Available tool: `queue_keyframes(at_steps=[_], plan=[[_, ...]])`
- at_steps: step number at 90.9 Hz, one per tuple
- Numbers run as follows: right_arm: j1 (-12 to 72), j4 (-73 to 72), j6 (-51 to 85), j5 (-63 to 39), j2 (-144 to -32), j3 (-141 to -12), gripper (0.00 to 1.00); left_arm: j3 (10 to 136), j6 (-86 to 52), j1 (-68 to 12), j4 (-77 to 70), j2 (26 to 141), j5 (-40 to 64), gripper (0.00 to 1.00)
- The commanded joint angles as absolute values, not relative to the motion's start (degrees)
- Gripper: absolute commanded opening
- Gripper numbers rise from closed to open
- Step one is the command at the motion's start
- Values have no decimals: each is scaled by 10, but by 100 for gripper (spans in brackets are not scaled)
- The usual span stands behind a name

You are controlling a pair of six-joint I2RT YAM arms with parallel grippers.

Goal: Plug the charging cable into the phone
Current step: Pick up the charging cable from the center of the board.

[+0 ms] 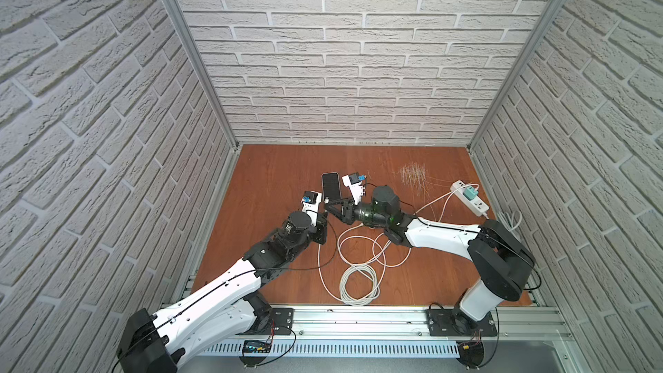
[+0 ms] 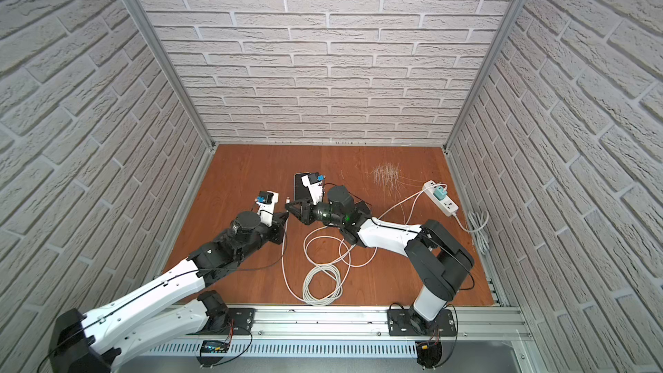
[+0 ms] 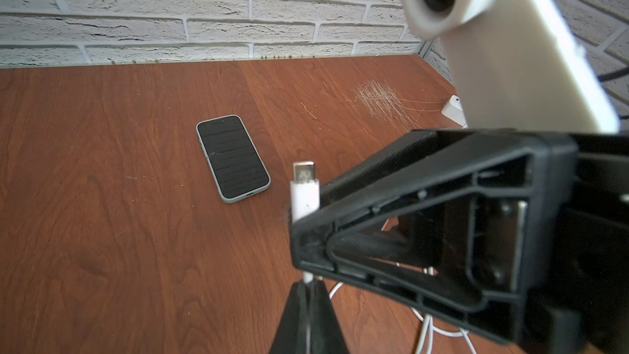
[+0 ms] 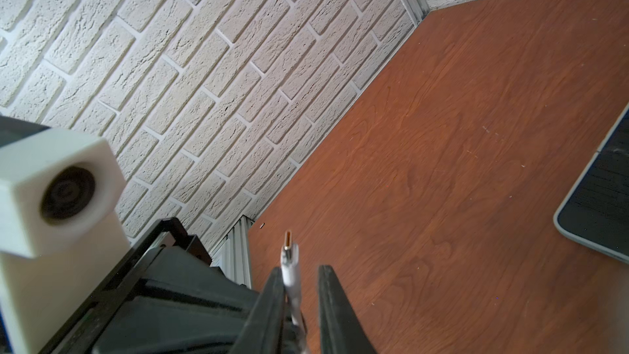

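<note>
The phone (image 1: 331, 186) (image 3: 233, 158) lies flat and screen up on the wooden table, its port end toward the arms. My left gripper (image 3: 308, 287) (image 1: 325, 214) is shut on the white charging cable just below its plug (image 3: 304, 189), which points up beside the phone's near end. My right gripper (image 4: 301, 269) (image 1: 327, 204) reaches in from the right with its jaws on either side of that plug (image 4: 290, 260). One finger touches the plug and a gap shows at the other. In a top view the right wrist camera covers part of the phone (image 2: 300, 188).
The cable's slack lies in loose white loops (image 1: 358, 281) at the front middle of the table. It runs to a teal charger (image 1: 468, 194) in a white power strip (image 1: 479, 206) at the right edge. Brick walls close three sides.
</note>
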State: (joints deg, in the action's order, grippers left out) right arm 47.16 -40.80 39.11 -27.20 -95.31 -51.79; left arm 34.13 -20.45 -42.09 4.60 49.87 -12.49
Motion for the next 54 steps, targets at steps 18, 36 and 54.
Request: queue_keyframes(at_steps=[18, 36, 54], plan=[[476, -446, 384, -282, -951, -531, 18, 336, -201, -422, 23, 500, -125, 0], [477, -450, 378, -285, -949, -529, 14, 337, -200, -421, 25, 501, -125, 0], [477, -439, 367, -281, -944, -528, 4, 340, -202, -420, 30, 501, -127, 0]])
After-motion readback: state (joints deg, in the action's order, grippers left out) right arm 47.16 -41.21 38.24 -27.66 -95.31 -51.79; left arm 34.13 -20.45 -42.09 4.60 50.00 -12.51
